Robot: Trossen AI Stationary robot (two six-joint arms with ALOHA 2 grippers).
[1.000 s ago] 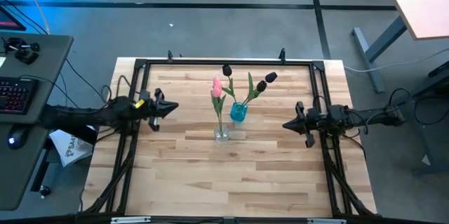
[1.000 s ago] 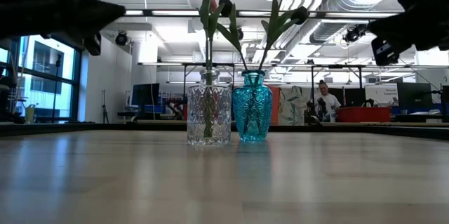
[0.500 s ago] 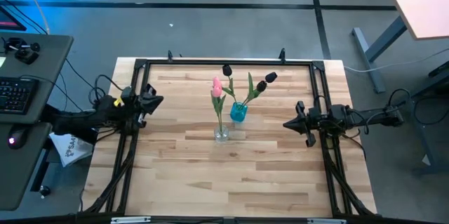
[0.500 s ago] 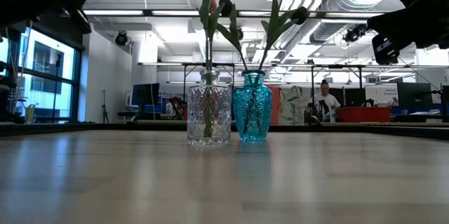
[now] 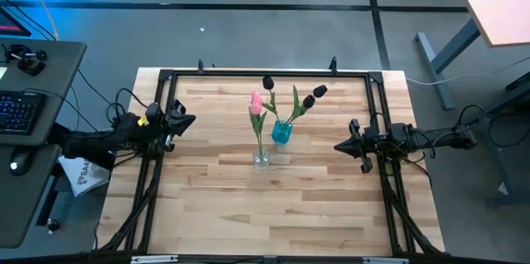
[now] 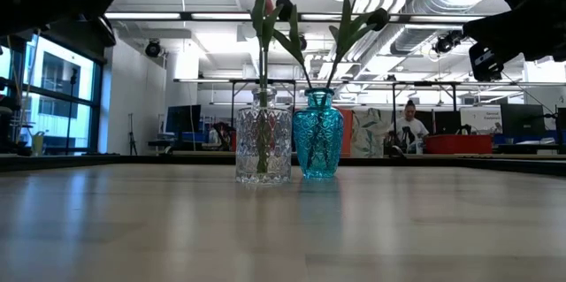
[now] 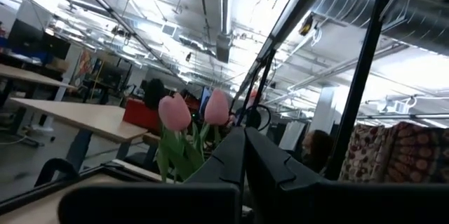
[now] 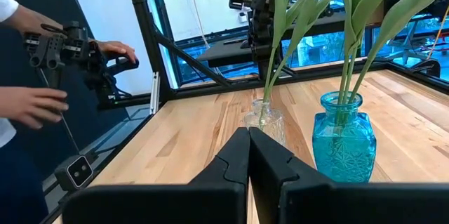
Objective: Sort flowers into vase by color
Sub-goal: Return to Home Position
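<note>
Flowers (image 5: 256, 103) — 2 pink, 3 black, slender-stemmed

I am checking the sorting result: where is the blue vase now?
In the high view the blue vase stands near the middle of the table, close beside the transparent vase, on its right-arm side, holding the dark tulips.

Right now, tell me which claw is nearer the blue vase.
The right claw. It hangs shut to the right of the blue vase; the left claw, also shut, is farther off on the vase's left.
</note>
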